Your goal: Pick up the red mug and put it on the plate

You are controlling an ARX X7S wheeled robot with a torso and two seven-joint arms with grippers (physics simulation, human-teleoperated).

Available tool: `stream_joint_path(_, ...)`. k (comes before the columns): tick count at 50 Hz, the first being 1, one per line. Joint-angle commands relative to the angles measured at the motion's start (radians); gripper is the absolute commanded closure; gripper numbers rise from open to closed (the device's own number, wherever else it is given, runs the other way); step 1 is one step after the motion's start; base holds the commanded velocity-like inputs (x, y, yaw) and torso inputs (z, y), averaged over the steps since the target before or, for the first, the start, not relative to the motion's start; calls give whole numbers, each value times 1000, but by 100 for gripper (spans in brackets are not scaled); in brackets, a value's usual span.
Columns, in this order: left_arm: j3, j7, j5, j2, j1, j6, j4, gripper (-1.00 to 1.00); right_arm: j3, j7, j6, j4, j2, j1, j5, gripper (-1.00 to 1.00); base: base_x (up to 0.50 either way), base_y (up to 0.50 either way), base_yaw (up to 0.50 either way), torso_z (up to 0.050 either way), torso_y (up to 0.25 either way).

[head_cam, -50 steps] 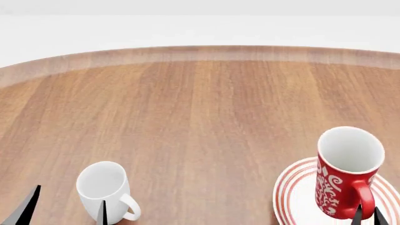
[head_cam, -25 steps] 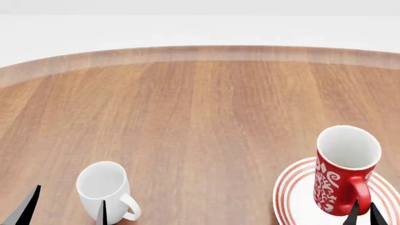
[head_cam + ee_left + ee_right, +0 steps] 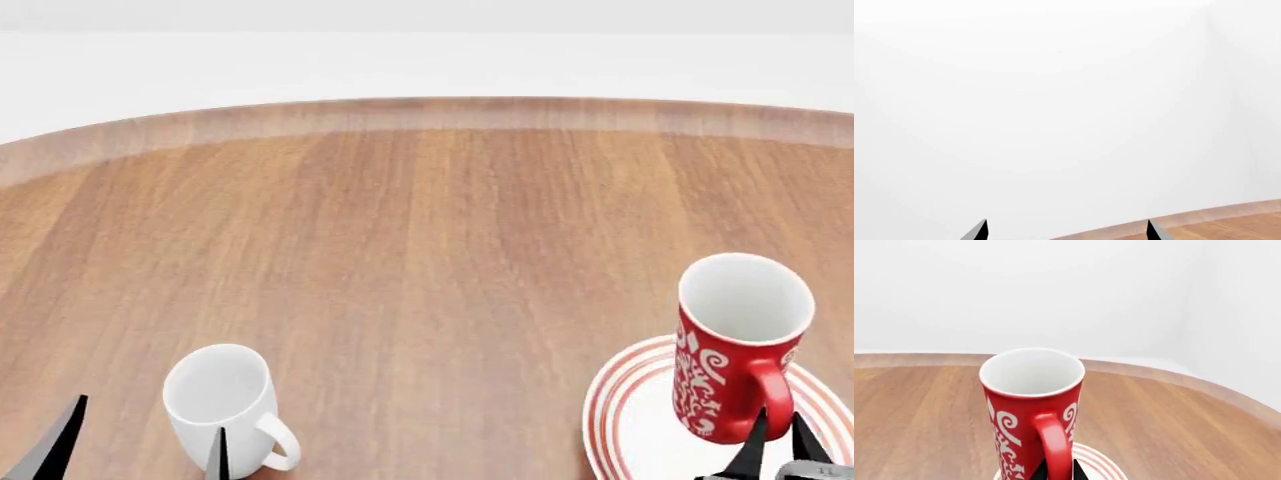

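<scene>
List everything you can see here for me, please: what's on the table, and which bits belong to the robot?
Red mug: one, red with white swirls and a white inside, upright over the plate at the near right, handle toward the robot.
Plate: one, white with red rings, near right of the table, partly cut off by the picture edge.
White mug: one, plain white, upright at the near left.
Table: one, brown wood with a curved far edge.
Left gripper: one, dark fingers spread apart near the white mug, holding nothing.
Right gripper: one, dark fingers close together at the red mug's handle.
</scene>
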Motion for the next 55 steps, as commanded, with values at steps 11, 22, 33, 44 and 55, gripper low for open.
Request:
stream_joint_path(11,3,-5,1,-3,0,-8,3,-100,-11,-67,113,169,31,243,29,100,0,0,0,0,1)
stream_joint_path(22,1,-12,13,-1,-3,13,-7,-100,-33,-204,184,338,45,415,81,100,0,0,0,0,0)
stream_joint_path(33,3,-15,16,-2,-4,11,-6,-100,-77,-420,167,515,55,518,43,100,0,0,0,0,0)
stream_joint_path(44,6,-13,-3,-2,-3,8,-4,-100,-164,-569,149,708,17,640,-65,100,0,0,0,0,1)
stream_joint_path(55,7,-15,-1,-1,-5,19,-10,-100,-240,-695,149,850,-3,761,-150,100,0,0,0,0,0)
